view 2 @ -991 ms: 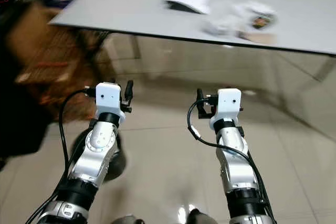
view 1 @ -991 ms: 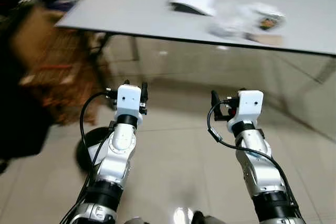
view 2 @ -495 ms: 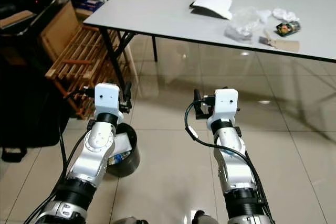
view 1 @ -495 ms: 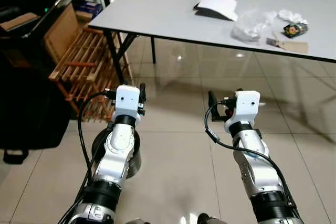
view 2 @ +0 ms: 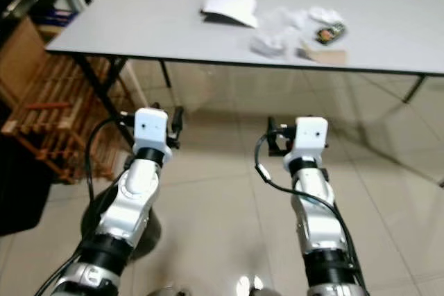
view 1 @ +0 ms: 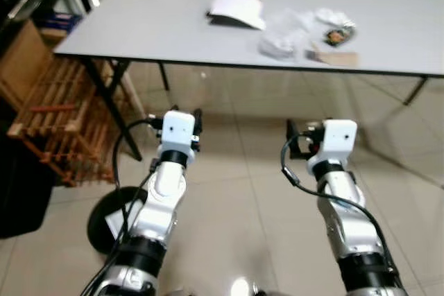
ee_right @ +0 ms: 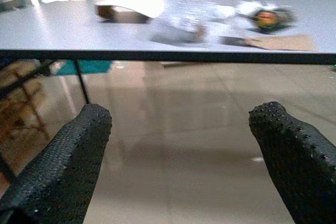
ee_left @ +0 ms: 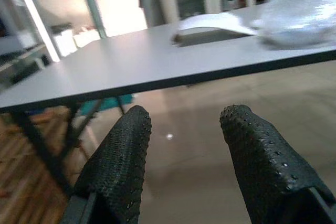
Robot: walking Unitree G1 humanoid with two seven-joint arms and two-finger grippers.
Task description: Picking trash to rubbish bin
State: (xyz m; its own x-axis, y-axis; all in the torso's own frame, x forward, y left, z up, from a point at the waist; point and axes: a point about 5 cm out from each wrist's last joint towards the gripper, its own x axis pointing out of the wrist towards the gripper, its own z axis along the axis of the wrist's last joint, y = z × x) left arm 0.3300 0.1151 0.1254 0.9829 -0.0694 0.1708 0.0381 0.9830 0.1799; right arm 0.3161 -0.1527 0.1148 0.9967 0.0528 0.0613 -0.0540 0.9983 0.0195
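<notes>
The step in hand looks like the approach to the grey table [view 1: 139, 25], where the trash lies in a cluster toward one o'clock from the robot: a folded white paper [view 1: 236, 10], a crumpled clear plastic bag [view 1: 281, 41] just beside it, a small dark printed wrapper [view 1: 338, 35], white crumpled scraps [view 1: 329, 15] and a flat brown card piece [view 1: 334, 57] near the table's front edge. The black rubbish bin [view 1: 104, 218] stands on the tiled floor at about ten o'clock, half hidden behind the left arm, beside a wooden rack [view 1: 52, 126]. To do this well, the robot should close in squarely until the table edge is within reach, bring one arm above the tabletop rather than under it, and pick one piece at a time; the plastic bag is likely soft and may slip, so a pinch on a bunched fold seems safest. The left gripper [ee_left: 181, 166] hangs just above table height with its fingers moderately parted, holding nothing and touching nothing. The right gripper [ee_right: 184, 161] is spread much wider, equally empty, pointing at the trash from just above the level of the tabletop.
</notes>
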